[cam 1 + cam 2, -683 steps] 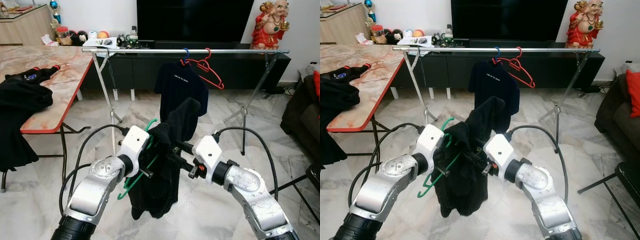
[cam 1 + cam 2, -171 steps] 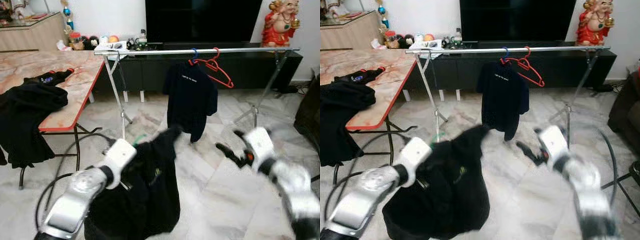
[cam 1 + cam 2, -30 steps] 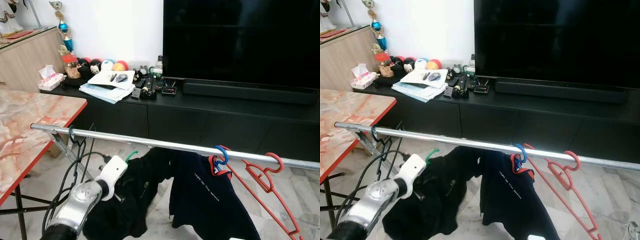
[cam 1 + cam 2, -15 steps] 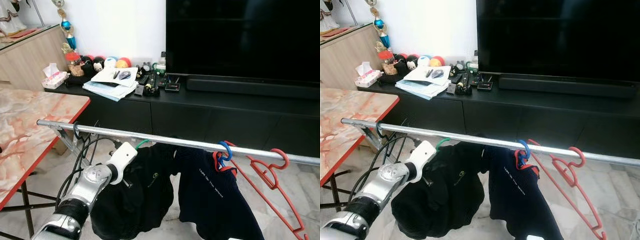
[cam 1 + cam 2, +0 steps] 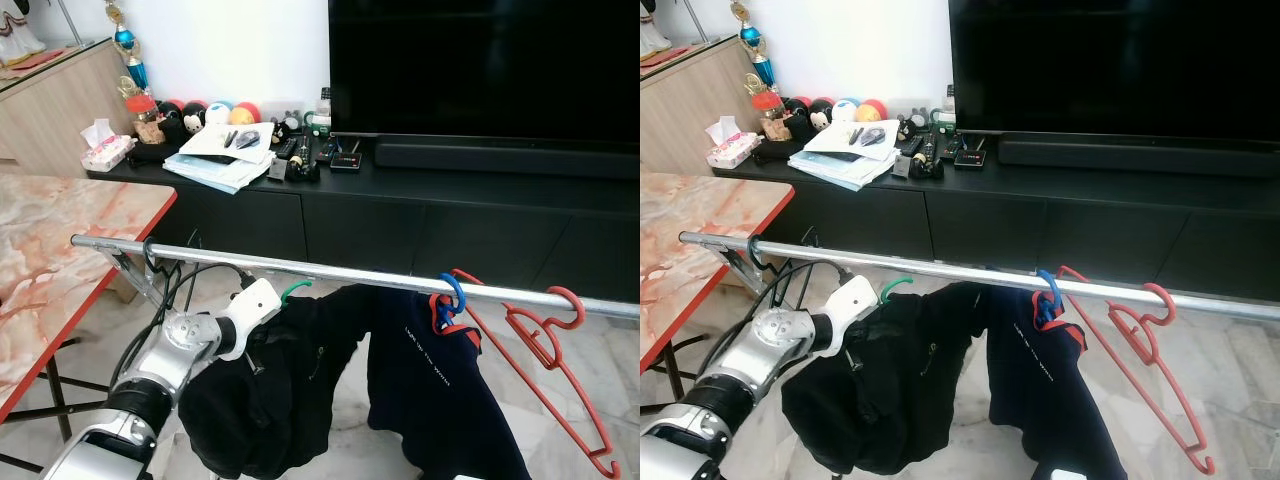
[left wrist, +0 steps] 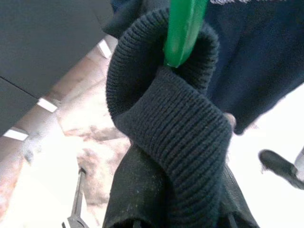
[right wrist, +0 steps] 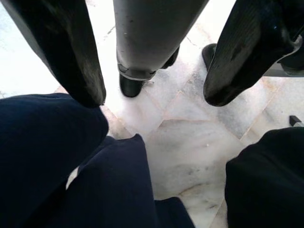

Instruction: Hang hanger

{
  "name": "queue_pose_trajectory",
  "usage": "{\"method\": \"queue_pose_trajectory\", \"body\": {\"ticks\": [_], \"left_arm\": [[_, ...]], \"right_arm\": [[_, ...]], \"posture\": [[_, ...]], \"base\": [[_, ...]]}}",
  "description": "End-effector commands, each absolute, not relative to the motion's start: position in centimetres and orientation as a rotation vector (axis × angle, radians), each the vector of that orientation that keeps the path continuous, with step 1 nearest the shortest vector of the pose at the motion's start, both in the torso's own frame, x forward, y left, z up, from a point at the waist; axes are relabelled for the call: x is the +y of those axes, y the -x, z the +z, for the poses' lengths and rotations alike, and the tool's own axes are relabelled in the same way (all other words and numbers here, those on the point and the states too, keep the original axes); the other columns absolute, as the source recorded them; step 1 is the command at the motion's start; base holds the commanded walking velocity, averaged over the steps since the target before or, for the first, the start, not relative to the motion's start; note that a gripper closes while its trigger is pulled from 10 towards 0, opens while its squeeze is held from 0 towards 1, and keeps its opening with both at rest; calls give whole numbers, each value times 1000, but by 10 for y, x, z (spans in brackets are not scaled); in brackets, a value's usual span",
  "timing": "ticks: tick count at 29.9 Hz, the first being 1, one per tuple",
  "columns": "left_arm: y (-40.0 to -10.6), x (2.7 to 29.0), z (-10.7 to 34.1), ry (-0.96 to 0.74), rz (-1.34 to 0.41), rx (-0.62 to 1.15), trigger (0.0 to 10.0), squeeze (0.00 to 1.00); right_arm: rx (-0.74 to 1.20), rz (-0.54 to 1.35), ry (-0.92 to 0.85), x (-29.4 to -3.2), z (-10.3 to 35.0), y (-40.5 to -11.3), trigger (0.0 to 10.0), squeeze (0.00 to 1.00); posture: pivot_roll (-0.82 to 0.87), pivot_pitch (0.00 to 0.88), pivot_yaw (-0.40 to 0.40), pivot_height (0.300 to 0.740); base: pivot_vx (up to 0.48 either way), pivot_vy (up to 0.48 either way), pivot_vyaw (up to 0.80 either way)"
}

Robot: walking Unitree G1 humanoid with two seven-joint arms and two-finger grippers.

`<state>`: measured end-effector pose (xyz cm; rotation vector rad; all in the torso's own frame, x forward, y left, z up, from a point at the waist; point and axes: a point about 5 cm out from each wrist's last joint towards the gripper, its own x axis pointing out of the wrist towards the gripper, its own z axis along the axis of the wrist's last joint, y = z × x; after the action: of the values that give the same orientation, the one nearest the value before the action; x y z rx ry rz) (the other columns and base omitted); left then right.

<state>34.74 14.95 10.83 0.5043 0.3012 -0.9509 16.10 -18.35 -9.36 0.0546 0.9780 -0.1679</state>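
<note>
The green hanger [image 5: 294, 291] with a black top [image 5: 275, 385] on it sits just under the metal rail [image 5: 330, 274]. The left gripper [image 6: 183, 142] is squeezed shut on the top's collar. The right gripper [image 7: 151, 97] has its fingers apart, holding nothing.

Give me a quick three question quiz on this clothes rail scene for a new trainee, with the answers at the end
1. True or false: the green hanger already hooks over the metal rail.
2. Which hanger on the rail carries the navy shirt? A) the blue hanger B) the red hanger C) a yellow one
3. Fill in: the left gripper is shut on the collar of the black ______.

Key:
1. False; its hook sits just below the rail.
2. A; the red hanger hangs empty.
3. Garment; the right gripper hangs open above the floor.
</note>
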Motion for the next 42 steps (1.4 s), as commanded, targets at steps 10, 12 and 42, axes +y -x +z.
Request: {"method": "queue_pose_trajectory", "body": {"ticks": [10,12,42], "left_arm": [[-343,145,124,-582,-1112,295,10000,0],[-342,141,130,-574,-1143,276,10000,0],[-372,160,108,-499,-600,477,10000,0]], "right_arm": [[974,-175,-79,-176,-95,-160,10000,0],[972,-177,-80,-176,-95,-160,10000,0],[979,-185,-76,-176,-95,-160,10000,0]], "posture": [[52,89,157,740],[52,89,158,740],[52,93,163,740]], "base": [[0,0,0],[0,0,0],[0,0,0]]}}
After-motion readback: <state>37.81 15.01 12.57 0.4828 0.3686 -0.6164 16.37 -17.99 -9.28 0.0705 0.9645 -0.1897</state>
